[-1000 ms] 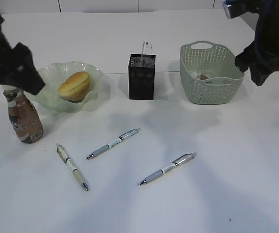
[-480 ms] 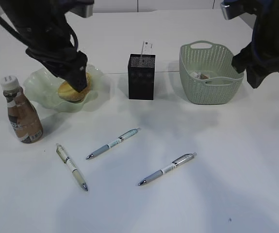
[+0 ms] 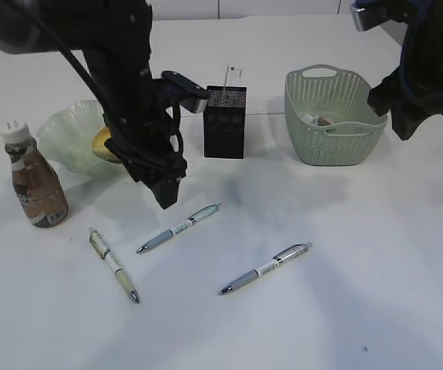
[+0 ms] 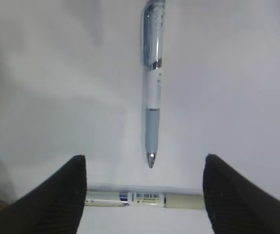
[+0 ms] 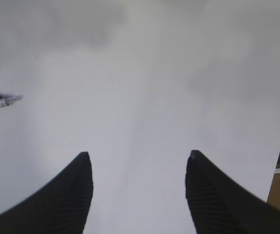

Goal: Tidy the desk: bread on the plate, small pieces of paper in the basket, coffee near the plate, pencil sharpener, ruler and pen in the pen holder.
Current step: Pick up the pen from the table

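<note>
On the white desk (image 3: 375,254), taking the black pen holder (image 3: 225,122) as the reference, the coffee (image 3: 36,183) stands upright far to its left and a little nearer to the camera, with its white cap on. Between the coffee and the pen holder sits the plate (image 3: 67,139), and the bread (image 3: 104,144) lies in it, though the left arm hides most of both. The left gripper (image 3: 165,194) hangs in front and to the left of the pen holder, pointing down, with its jaws apart and nothing between them; in the left wrist view the two dark fingers (image 4: 57,200) frame the cream-coloured pen on the table below, with a blue-grey one just beyond. Just below it lie two pens: a cream-coloured pen (image 3: 114,264) to the left front of the pen holder, and a blue-grey pen (image 3: 179,228) almost straight in front of the holder (its tip points toward the cream one in the wrist view). A second blue-grey pen (image 3: 266,268) lies further forward and to the right, well apart from the others. A clear flat piece, probably the ruler (image 3: 233,76), sticks up out of the pen holder. To the right of the holder stands the basket (image 3: 333,116), with some small things inside that I cannot identify. The right gripper (image 5: 139,195) is well to the right of the basket, above the desk, its jaws also apart and empty.
</note>
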Robot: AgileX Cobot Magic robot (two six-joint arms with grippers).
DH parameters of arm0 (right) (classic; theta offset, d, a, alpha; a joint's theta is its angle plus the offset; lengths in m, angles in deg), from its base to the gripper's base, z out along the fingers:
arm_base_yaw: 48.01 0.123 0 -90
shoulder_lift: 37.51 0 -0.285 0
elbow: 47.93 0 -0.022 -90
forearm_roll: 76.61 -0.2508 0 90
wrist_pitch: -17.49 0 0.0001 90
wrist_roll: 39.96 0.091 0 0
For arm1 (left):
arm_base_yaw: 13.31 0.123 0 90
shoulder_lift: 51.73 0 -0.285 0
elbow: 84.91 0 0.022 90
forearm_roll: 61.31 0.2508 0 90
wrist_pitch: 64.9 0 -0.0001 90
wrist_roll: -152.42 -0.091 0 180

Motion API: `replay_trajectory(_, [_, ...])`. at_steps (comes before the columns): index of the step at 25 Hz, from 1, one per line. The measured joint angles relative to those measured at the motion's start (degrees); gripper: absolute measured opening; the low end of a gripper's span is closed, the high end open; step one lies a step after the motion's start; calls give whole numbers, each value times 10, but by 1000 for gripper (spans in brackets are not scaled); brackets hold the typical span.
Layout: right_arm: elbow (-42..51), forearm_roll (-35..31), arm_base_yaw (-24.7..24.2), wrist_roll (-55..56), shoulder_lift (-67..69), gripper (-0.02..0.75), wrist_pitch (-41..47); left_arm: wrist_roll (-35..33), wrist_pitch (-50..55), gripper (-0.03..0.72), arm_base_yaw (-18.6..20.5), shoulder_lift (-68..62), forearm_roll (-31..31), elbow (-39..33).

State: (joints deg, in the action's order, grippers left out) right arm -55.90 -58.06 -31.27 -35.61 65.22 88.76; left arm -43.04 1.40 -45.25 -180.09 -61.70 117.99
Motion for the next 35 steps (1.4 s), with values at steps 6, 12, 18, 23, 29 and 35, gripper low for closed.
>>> replay_trajectory(6, [0, -1, 0, 0, 0, 478, 0, -3, -36, 527, 0, -34, 4, 5])
replay_trajectory(12, [0, -1, 0, 0, 0, 478, 0, -3, -59, 527, 0, -56, 4, 5])
replay_trajectory(18, [0, -1, 0, 0, 0, 478, 0, -4, -65, 527, -1, -69, -3, 5])
replay_trajectory(23, [0, -1, 0, 0, 0, 478, 0, -4, -84, 527, -5, -69, -6, 5])
replay_trajectory(29, [0, -1, 0, 0, 0, 478, 0, -4, -106, 527, -6, -71, -6, 5])
replay_trajectory(35, [0, 23, 0, 0, 0, 478, -1, -5, -106, 527, -6, -80, -24, 5])
